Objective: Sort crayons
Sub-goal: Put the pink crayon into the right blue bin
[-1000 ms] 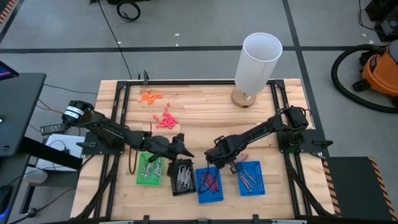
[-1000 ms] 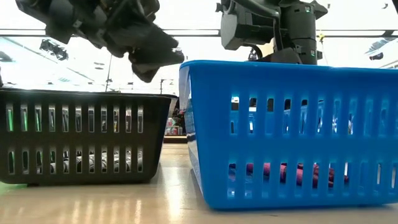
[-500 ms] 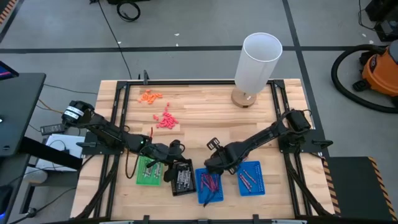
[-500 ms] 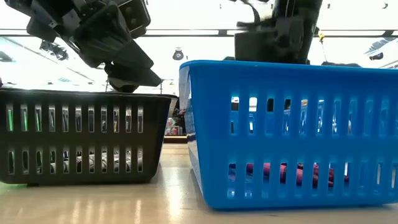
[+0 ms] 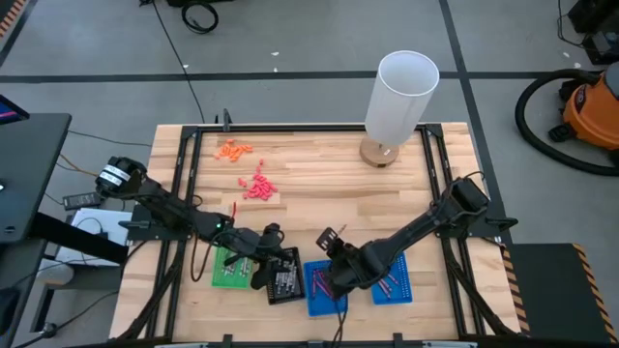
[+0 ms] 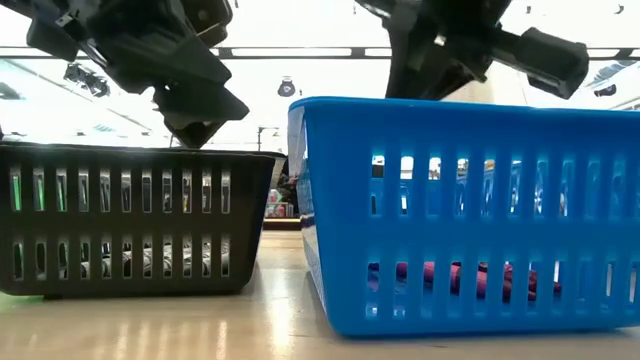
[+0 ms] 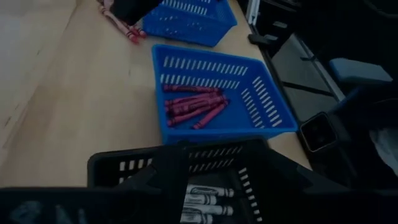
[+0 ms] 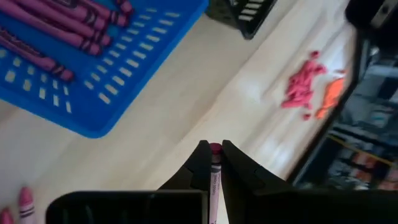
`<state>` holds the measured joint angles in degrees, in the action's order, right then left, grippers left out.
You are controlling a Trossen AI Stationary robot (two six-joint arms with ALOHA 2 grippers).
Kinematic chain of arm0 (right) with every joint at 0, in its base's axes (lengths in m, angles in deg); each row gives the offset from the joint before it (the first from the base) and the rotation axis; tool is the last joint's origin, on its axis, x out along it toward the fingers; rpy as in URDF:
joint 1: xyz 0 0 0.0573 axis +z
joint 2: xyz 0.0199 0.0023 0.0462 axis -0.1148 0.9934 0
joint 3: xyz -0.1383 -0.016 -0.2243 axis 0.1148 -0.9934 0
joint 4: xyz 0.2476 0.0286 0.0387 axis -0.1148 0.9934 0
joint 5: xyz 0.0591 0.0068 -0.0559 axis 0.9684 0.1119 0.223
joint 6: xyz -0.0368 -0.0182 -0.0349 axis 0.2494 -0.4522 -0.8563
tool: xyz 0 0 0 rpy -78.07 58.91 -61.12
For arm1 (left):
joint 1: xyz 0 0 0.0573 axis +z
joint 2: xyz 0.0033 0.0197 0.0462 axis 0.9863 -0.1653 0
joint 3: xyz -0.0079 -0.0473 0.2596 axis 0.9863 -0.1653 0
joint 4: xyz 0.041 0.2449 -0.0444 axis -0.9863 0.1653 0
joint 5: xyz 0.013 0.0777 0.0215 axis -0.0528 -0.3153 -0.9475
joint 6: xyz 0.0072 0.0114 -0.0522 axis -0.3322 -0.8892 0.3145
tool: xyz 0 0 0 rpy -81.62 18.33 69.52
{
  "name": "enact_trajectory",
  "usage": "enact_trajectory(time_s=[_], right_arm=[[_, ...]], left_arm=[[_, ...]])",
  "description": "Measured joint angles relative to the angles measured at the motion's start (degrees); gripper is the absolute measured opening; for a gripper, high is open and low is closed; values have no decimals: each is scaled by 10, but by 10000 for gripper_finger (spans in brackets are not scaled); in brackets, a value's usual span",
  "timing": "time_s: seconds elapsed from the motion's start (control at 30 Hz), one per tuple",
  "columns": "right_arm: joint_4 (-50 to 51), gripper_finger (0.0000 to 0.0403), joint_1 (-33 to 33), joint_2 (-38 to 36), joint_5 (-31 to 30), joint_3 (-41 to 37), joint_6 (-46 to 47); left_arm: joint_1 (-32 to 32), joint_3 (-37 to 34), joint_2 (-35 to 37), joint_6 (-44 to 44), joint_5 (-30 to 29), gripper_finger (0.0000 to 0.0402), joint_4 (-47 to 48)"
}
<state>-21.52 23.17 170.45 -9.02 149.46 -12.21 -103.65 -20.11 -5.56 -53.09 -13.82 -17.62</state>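
Note:
My right gripper is shut on one magenta crayon and hangs above the table beside the nearer blue tray, which holds several magenta crayons. My left gripper stands open over the black tray. Silvery-grey crayons lie on that tray's floor, and nothing shows between the fingers. A second blue tray sits to the right, with loose magenta crayons on the wood beside it. My right gripper pinches the magenta crayon between its two fingers. The crayon lies along the fingers, and its rounded end shows just at their free ends. The fingers slant down toward the table, and the crayon is lifted clear of the wood and trays.
A green tray sits left of the black one. Pink pieces and orange pieces lie on the far left of the table, and a tall white cylinder stands at the far edge. Bare wood lies in the middle.
My right gripper has risen and swung to the left, from between the two blue trays to beside the nearer one, rolling its wrist with the crayon still held. My left gripper has drifted toward the near edge, over the black tray.

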Motion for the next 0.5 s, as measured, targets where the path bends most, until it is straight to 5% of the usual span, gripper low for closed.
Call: enact_trajectory(time_s=[0.33, 0.5], right_arm=[[-121, 24, 34, 0, 4, 0, -88], [-170, 24, 41, 0, 134, -8, -118]], left_arm=[[5, 0, 0, -2, -66, 165, -5], [9, 0, 0, 12, -114, 165, -5]])
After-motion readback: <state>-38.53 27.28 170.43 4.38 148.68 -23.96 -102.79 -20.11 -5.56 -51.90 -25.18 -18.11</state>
